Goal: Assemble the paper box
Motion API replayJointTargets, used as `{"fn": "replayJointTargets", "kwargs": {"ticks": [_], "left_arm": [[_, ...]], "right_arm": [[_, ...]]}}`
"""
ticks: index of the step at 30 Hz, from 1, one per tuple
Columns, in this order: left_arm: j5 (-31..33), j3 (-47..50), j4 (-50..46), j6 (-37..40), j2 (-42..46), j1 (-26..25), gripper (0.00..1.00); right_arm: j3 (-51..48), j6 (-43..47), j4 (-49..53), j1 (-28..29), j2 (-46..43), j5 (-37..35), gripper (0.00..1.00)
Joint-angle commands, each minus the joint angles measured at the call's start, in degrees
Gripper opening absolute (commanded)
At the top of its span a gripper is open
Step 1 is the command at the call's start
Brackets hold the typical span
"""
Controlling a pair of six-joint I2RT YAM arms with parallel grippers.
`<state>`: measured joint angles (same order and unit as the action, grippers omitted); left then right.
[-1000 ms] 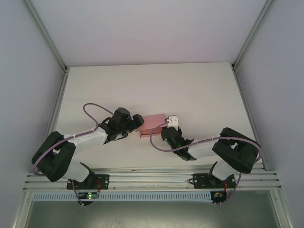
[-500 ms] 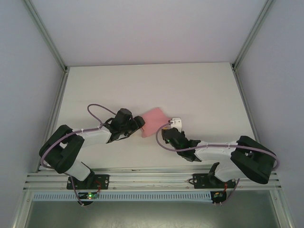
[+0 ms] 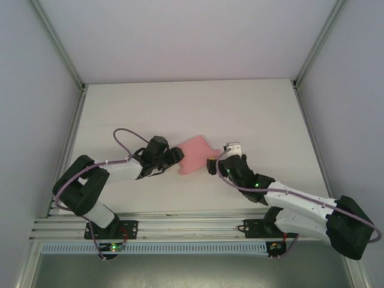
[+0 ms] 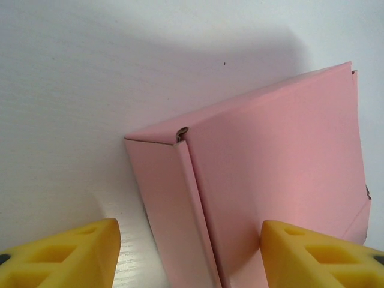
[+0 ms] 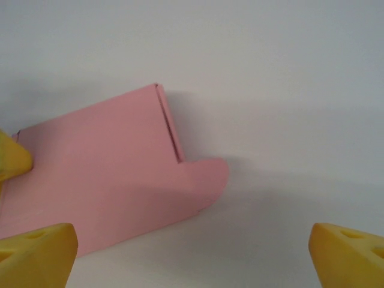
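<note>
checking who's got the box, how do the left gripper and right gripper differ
The left gripper straddles the box's folded edge; the right gripper has mostly bare table between its jaws, the box's flap ahead of it. The right gripper's jaws stand wider than the left gripper's. The left gripper is at the box's left end, the right gripper at its right. Both are open; neither clamps the box.
</note>
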<state>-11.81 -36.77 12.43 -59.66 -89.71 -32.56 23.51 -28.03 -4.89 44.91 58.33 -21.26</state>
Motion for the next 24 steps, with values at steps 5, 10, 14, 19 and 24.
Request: {"fn": "replayJointTargets", "kwargs": {"ticks": [5, 10, 14, 19, 24], "left_arm": [[1.4, -1.4, -3.3, 5.8, -1.3, -0.1, 0.55], [-2.4, 0.9, 3.7, 5.5, -1.8, 0.9, 0.42], [-6.2, 2.3, 8.8, 5.4, -2.8, 1.9, 0.34], [-9.1, 4.4, 14.8, 5.8, -3.1, 3.0, 0.1], [-8.1, 5.9, 15.1, 5.5, -1.7, 3.6, 0.0]], "right_arm": [[5.7, 3.4, -1.6, -8.7, 4.9, 10.7, 0.98], [6.4, 3.1, -1.7, -11.7, 7.9, 13.4, 0.98], [6.3, 2.6, -2.5, -13.2, 9.4, 15.8, 0.98], [6.7, 1.8, -2.8, -14.6, 11.4, 19.7, 0.98], [6.6, -1.8, -2.7, -17.6, 12.3, 27.2, 0.98]]}}
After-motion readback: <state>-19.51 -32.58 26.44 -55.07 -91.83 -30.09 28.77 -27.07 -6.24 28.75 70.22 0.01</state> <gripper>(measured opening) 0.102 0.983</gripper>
